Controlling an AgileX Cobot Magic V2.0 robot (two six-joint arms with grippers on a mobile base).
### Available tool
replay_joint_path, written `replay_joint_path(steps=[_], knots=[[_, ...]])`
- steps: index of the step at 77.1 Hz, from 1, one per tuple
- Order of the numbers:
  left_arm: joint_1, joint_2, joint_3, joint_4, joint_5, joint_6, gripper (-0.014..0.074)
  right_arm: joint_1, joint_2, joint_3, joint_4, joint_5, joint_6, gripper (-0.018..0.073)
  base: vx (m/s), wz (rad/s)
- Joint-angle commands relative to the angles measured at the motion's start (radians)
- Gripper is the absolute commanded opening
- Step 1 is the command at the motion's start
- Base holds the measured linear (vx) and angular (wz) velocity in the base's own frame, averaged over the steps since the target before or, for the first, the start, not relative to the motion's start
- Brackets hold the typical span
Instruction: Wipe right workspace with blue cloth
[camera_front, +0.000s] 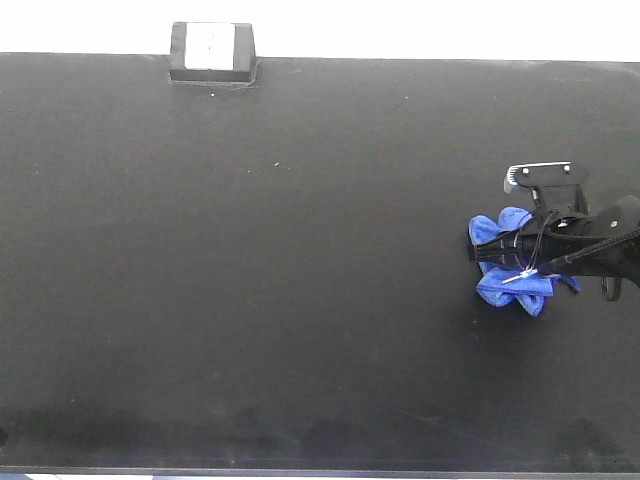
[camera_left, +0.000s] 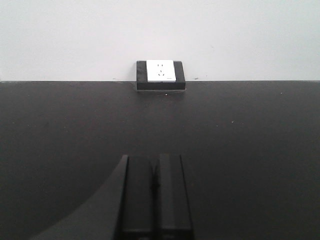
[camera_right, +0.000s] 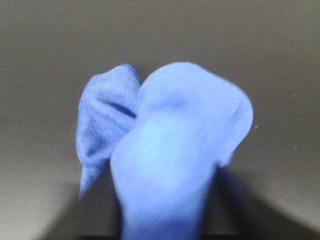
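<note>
The right pincer (camera_front: 500, 262) is clamped on the blue cloth (camera_front: 512, 285), which bunches around its tips at the right side of the black surface (camera_front: 300, 300), close to its right edge. The arm reaches in from the right, so open room lies leftward and toward the small black box (camera_front: 211, 52) at the far edge. The left pincer (camera_left: 155, 200) has its jaws together, away from the cloth.

blue cloth (camera_right: 170, 150): bunched, blurred, fills centre and lower middle of frame
fold: second lobe at centre left
worktop (camera_right: 45, 60): dark, behind cloth
</note>
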Motion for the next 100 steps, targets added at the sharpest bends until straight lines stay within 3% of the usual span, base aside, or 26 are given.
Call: replay_joint_path(steps=[1,13,30,47,56,66,78,100], knots=[[0.0,-0.009,-0.025,-0.003,-0.084,0.001,-0.0006,0.002,-0.053,-0.02,-0.012,-0.032,-0.012,0.0549,0.0,0.0],[0.0,-0.009,-0.025,-0.003,-0.084,0.001,-0.0006,0.002,-0.164,-0.02,-0.015,-0.018,-0.016,0.0662,0.0,0.0],[0.0,-0.009,-0.025,-0.003,-0.084,0.001,-0.0006,0.002,-0.453,-0.02,-0.018,0.085,-0.024,0.0631,0.0,0.0],[0.0,-0.009,-0.025,-0.003,-0.084,0.001,-0.0006,-0.001,-0.819,-0.018,-0.031,0.27,-0.026,0.0463,0.0,0.0],[0.0,-0.009,-0.025,-0.003,-0.084,0.001,-0.0006,-0.001,-0.977,-0.018,-0.051,0.394,0.011,0.0267,0.0,0.0],[0.0,-0.009,-0.025,-0.003,-0.084,0.001,-0.0006,-0.001,-1.104,-0.018,-0.111,0.506,0.087,-0.0016,0.0,0.0],[0.0,-0.009,-0.025,-0.003,-0.084,0.001,-0.0006,-0.001,-1.186,-0.01,-0.226,0.566,0.176,-0.001,0.0,0.0],[0.0,-0.009,-0.025,-0.003,-0.084,0.001,-0.0006,-0.001,-1.222,-0.01,-0.223,0.606,0.193,-0.0008,0.0,0.0]])
